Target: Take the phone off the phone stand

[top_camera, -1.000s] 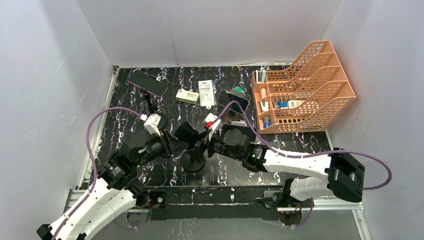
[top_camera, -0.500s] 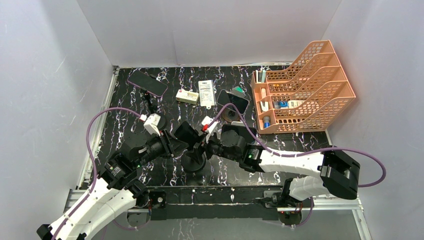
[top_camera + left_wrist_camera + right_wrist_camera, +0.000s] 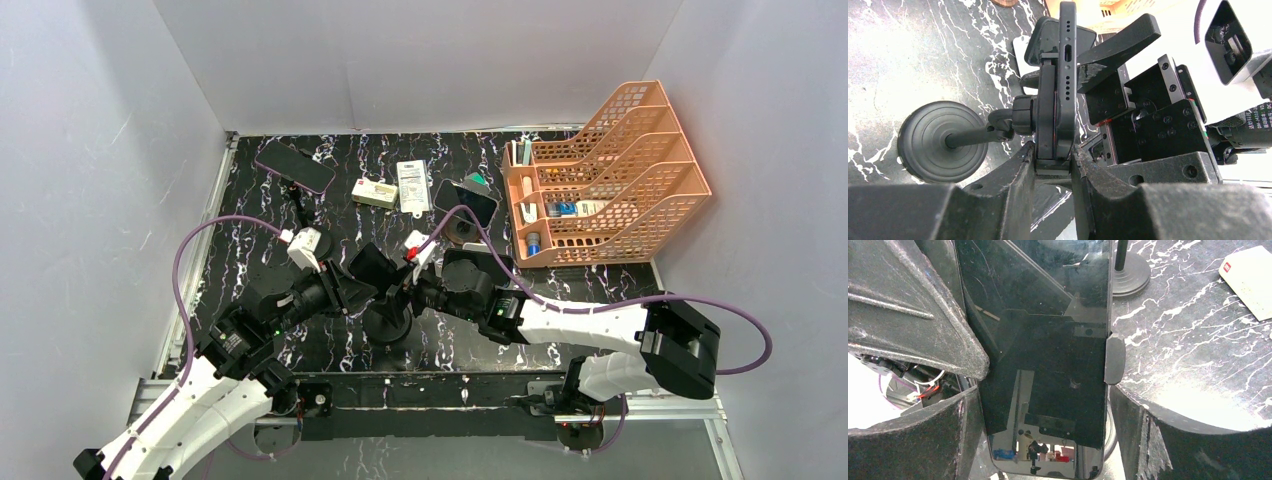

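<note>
The black phone stands edge-on in the phone stand's cradle, above the stand's round base. My left gripper is shut on the cradle's bottom lip, just under the phone. From above, the phone sits between both arms, with the left gripper on its left side. My right gripper is open, and the phone's dark screen fills the space between its fingers. A small gap shows at the right finger. A grey clamp tab of the stand hugs the phone's edge.
A second phone on a stand is at the back left, and a third stand with a phone sits mid-right. Two small boxes lie at the back. An orange file rack fills the right side.
The right arm has shifted a little to the left, bringing its open fingers around the phone. The left gripper and the stand have not moved.
</note>
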Controlling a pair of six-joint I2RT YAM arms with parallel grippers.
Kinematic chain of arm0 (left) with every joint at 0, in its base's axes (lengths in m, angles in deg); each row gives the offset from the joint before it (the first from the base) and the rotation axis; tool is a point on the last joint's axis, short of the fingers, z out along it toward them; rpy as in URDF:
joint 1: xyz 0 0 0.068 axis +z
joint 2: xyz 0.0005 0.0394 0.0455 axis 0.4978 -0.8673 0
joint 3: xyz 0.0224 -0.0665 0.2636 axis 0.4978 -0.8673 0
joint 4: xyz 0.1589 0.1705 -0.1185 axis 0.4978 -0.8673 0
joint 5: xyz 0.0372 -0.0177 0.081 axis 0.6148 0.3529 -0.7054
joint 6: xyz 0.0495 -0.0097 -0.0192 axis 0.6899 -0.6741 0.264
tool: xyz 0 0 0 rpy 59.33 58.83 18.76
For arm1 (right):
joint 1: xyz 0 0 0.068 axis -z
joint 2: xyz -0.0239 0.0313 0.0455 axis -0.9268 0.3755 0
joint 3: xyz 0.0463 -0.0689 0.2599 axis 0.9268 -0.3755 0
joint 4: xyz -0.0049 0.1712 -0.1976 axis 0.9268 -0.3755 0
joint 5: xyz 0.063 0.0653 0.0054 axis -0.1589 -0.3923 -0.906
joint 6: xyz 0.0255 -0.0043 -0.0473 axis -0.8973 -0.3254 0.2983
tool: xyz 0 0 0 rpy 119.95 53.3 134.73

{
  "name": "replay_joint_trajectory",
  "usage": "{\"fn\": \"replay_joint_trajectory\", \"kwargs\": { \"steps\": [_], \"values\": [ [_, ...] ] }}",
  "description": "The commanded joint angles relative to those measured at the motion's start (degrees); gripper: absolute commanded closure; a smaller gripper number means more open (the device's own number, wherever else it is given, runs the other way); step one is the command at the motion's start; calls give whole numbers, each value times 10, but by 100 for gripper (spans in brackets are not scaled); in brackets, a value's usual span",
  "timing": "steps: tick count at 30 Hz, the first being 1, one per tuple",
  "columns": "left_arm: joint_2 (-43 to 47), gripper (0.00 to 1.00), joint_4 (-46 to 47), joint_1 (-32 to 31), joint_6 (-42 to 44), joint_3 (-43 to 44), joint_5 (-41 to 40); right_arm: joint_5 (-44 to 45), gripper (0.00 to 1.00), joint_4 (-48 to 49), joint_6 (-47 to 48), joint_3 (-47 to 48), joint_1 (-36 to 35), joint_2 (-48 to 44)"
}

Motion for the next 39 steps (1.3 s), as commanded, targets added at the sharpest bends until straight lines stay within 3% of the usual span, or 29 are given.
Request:
{"fn": "replay_joint_trajectory", "kwargs": {
  "steps": [1,6,12,18,20,36,39],
  "values": [
    [1,100,-25,-1,3,-12,-6,14,3,42,-2,9,2,-9],
    [2,100,-26,-1,2,-14,-4,6,12,37,-1,15,2,0],
    [6,99,-28,-1,8,-11,0,5,43,34,-2,15,3,0],
    [27,62,-29,-1,22,-18,7,14,62,7,1,16,2,-6],
    [34,56,-22,-1,24,-21,13,14,67,-2,2,16,2,-8],
    [3,57,28,-1,30,-14,40,18,69,-15,1,11,2,-16],
    [1,64,37,-1,30,-12,43,20,69,-17,1,11,3,-15]
  ]
}}
